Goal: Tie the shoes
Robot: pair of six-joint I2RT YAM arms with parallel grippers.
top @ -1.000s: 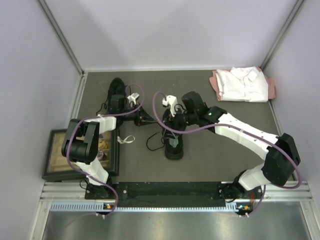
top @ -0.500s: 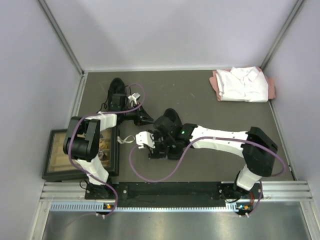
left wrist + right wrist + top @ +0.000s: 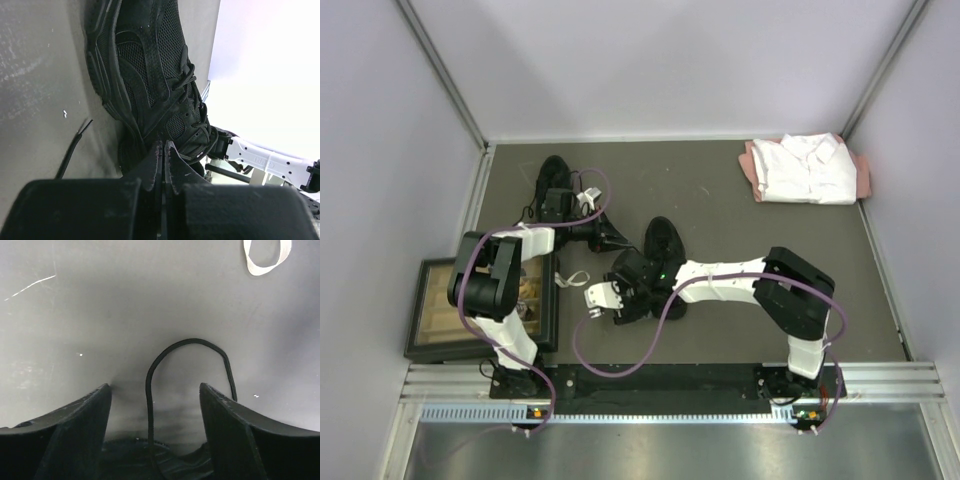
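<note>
2 spread fingers of the right gripper (image 3: 155,400) straddle a lace loop (image 3: 186,341), gripping nothing: drop straight down, then pinch; left gripper (image 3: 163,152) is closed, nothing visible in it.

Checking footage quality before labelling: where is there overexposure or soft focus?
Left wrist: the wall beyond the shoe is blown out white, the shut left gripper a dark blur. Right wrist: even light, lace crisp, the open right gripper soft. Top external: evenly lit, no glare.
</note>
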